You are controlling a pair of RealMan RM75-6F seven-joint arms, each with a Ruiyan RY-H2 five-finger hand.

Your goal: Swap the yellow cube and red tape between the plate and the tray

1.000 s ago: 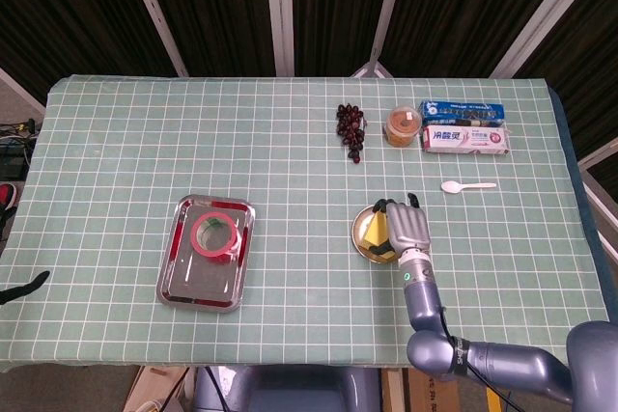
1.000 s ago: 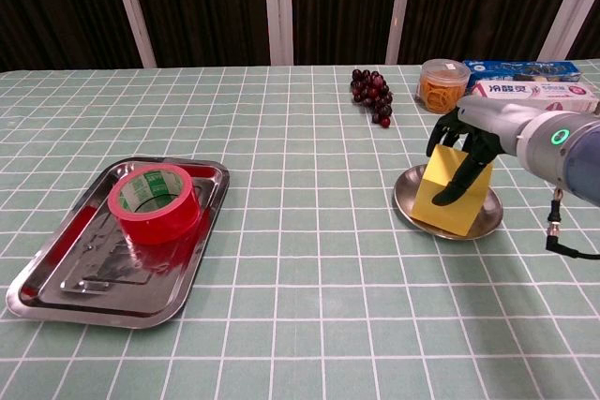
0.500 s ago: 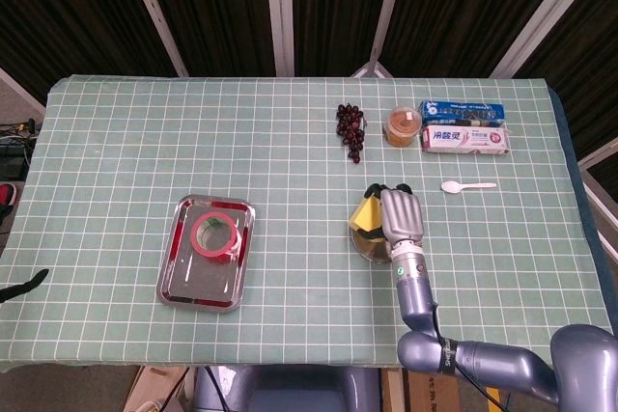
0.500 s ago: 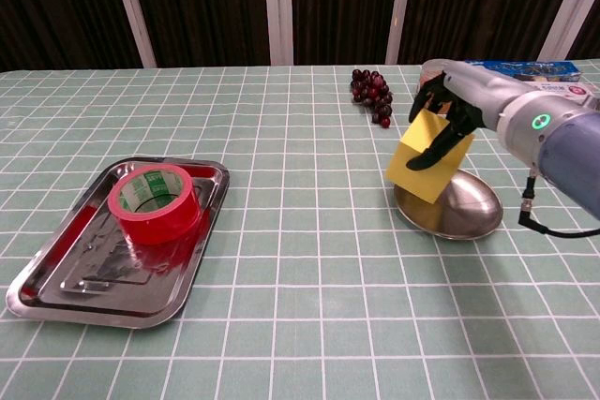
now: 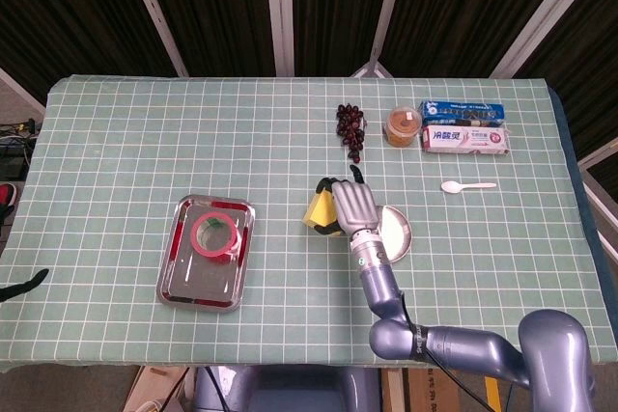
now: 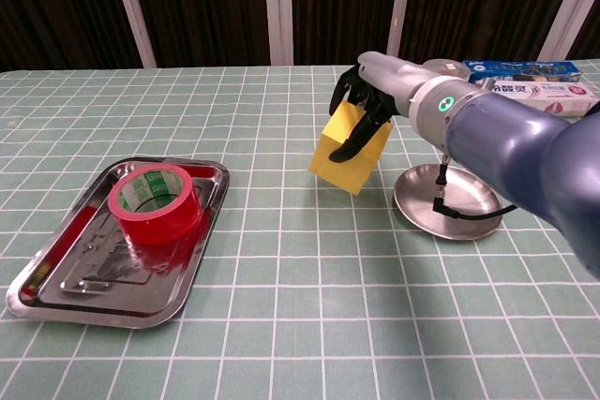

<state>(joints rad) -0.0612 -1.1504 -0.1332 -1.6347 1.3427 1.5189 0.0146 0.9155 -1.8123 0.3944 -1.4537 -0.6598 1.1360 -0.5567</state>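
Right hand [image 6: 367, 105] has fingers [image 6: 349, 147] clamped on the yellow cube [image 6: 350, 147], aloft between plate [image 6: 448, 214] and tray [image 6: 56, 289]; red tape [image 6: 153, 203] fills the tray's far end, so set down on its bare near end.

Tape roll [image 6: 153, 201] sits in tray [image 6: 56, 283], table left. Plate [image 6: 448, 200] lies right of centre. Right hand [image 6: 367, 105] holds cube [image 6: 350, 152] above the table, just left of plate. Behind plate: grapes [image 5: 351, 128], jar [image 5: 402, 125], two boxes [image 5: 465, 130]; spoon [image 5: 466, 185] to plate's right rear.
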